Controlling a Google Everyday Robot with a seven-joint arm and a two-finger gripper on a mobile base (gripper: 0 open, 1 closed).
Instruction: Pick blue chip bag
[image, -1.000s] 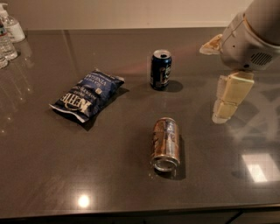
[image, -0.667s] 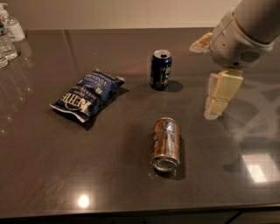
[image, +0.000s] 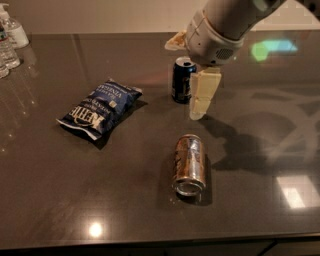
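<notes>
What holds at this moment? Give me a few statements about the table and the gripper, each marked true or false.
1. The blue chip bag lies flat on the table, left of both cans. True.
2. The gripper has the blue chip bag in its grasp. False: the gripper hangs beside the upright dark blue soda can, well apart from the bag.
3. The brown can stands upright. False: it lies on its side, with one end toward the camera.
4. Water bottles stand at the table's far left corner. True.
</notes>
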